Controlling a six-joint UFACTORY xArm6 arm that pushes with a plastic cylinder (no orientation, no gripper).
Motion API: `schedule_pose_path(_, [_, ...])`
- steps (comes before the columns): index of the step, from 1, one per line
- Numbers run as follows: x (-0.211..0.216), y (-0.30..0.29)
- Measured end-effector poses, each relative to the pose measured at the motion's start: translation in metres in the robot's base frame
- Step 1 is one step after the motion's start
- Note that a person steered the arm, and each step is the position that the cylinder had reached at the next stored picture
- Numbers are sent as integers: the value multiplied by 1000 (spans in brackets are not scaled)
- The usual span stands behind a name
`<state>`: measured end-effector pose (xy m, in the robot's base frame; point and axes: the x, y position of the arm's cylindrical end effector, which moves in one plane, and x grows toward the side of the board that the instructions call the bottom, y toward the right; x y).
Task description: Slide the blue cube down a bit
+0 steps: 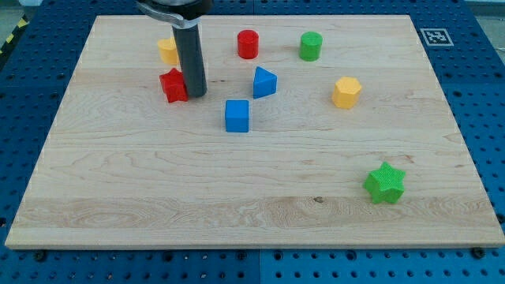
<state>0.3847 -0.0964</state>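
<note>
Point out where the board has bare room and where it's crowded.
Bare: the whole strip along the view's bottom below the blue cube, left of the green star. Crowded: the view's top, where my tip sits beside the red block, near the blue wedge.

We've got the rod [190, 59] coming straight down from the view's top, left of centre, its wider dark mount cut off by the frame edge. The shaft stands upright, dark with a pale sheen running along its length. My tip [196, 95] sits right down at the surface level, in the upper left part of the view. No more of the arm above the mount shows here.
</note>
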Motion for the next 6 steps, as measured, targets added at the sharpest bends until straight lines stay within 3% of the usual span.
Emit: schedule_pose_path(6, [47, 93])
